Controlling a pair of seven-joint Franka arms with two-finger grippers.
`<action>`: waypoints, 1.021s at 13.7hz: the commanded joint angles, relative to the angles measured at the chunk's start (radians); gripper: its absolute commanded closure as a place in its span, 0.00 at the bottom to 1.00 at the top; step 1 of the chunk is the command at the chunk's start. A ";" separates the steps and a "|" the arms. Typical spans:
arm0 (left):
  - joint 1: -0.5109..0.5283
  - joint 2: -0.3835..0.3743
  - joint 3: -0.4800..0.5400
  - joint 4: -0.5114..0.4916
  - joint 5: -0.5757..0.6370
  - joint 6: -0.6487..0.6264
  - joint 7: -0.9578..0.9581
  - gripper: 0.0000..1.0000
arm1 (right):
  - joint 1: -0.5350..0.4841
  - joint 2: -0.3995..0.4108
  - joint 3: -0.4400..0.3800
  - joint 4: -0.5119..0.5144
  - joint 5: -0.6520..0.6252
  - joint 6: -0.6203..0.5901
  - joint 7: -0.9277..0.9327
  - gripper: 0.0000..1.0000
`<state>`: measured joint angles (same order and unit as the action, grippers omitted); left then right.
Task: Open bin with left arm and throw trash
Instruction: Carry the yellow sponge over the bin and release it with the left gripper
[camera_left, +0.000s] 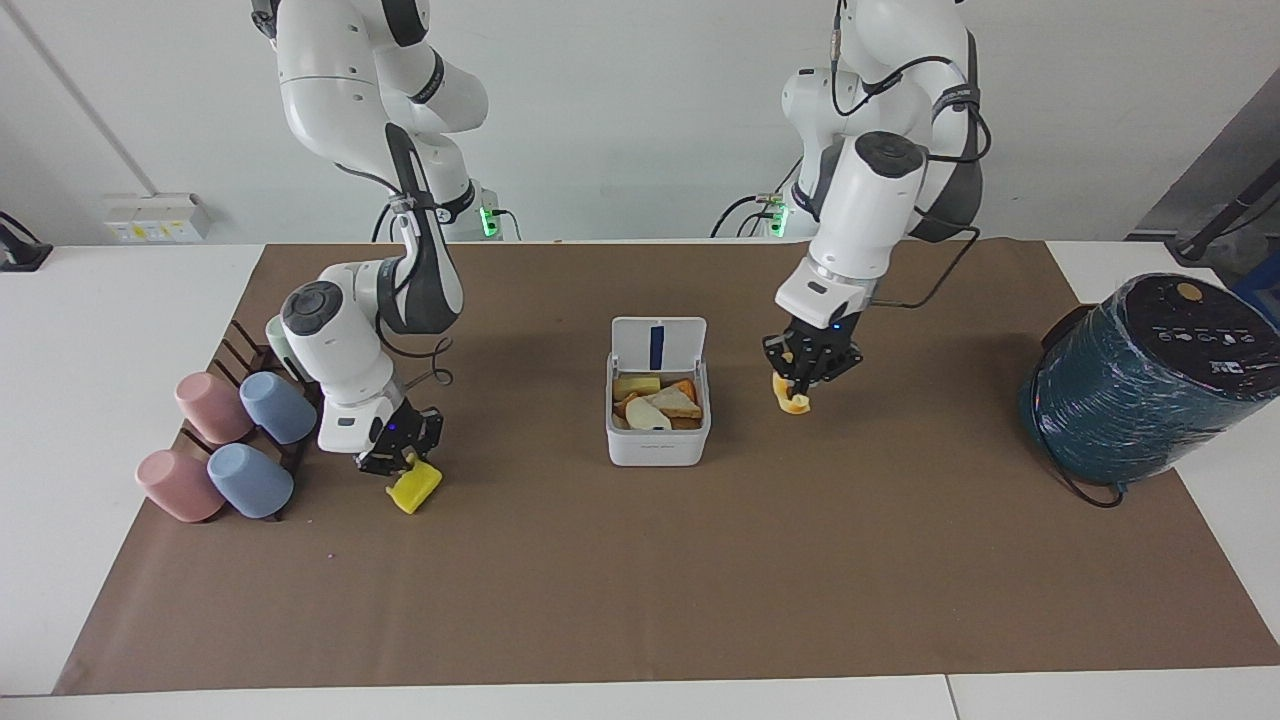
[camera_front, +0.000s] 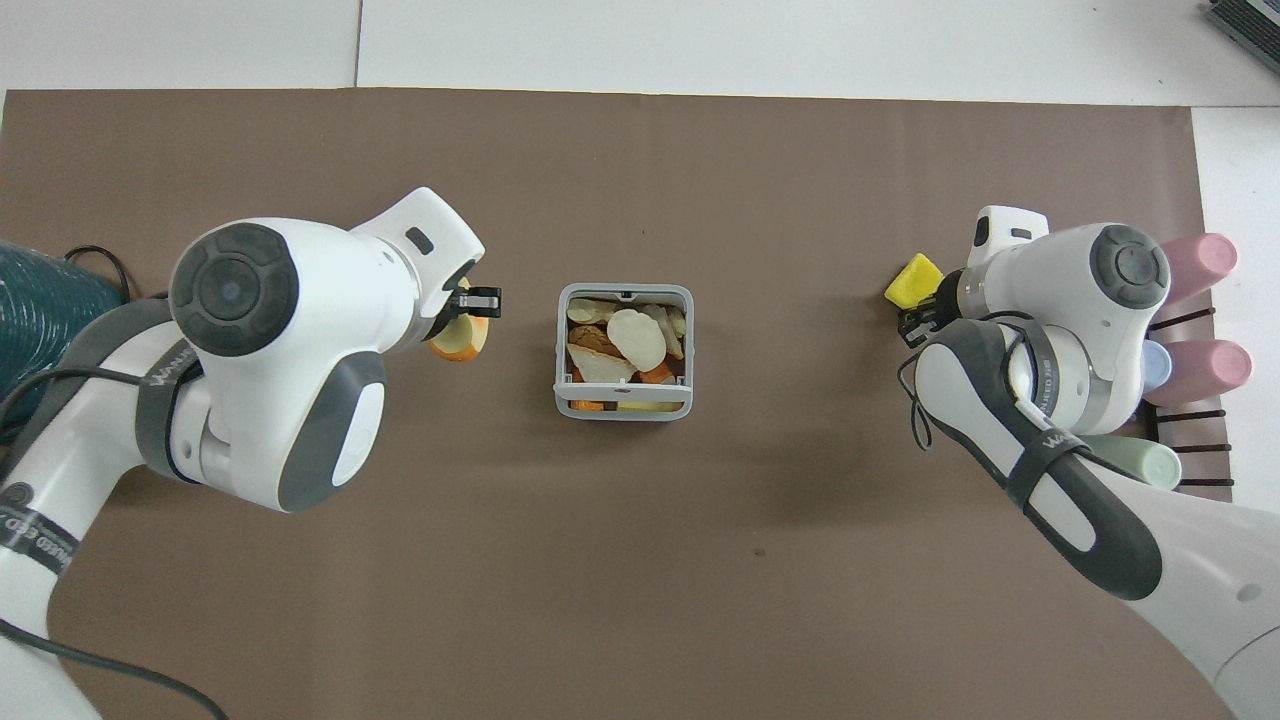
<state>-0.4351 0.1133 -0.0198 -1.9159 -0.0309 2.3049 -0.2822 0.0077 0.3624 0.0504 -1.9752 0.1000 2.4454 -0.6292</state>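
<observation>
Hanging over the mat (camera_left: 640, 600) just beside the bin (camera_left: 658, 442), on the bin's side toward the left arm's end of the surface, the left pincer (camera_left: 808, 376) is pressed together on a pale chunk (camera_left: 790, 396) w/ an orange rim. The chunk is clear of the mat and dangles below the tips. In the overhead view the same pincer (camera_front: 480, 300) and pale chunk (camera_front: 460, 340) sit short of the bin rim (camera_front: 622, 408), not over the opening.

Bin is mid-surface, lid (camera_left: 658, 345) tipped up and open, blue strip showing inside the lid. It's packed w/ toy food scraps, cream, yellow and orange.

Right pincer (camera_left: 400, 456) is low near the right arm's end of the surface, tips at the top of a yellow chunk (camera_left: 414, 489) that lies tilted at mat level. Can't tell if it is pinching the chunk or only touching it.

Cups (camera_left: 250, 480), pink and blue, lie on a rack (camera_left: 240, 345) beside the right arm, by that edge of the mat. Teal cylinder (camera_left: 1140, 390) sits at the left arm's end, well apart from the bin.
</observation>
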 joint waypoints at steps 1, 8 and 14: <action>-0.094 0.013 0.018 0.012 0.002 0.059 -0.011 1.00 | -0.003 -0.028 0.020 0.082 -0.023 -0.133 0.129 1.00; -0.188 0.019 0.015 0.005 0.000 0.197 -0.031 0.34 | 0.049 -0.089 0.023 0.166 0.003 -0.264 0.446 1.00; -0.203 0.031 0.015 0.017 -0.001 0.238 -0.037 0.00 | 0.049 -0.114 0.121 0.225 0.012 -0.353 0.851 1.00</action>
<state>-0.6223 0.1343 -0.0196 -1.9156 -0.0312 2.5300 -0.3088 0.0637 0.2560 0.1445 -1.7539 0.1012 2.1094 0.1367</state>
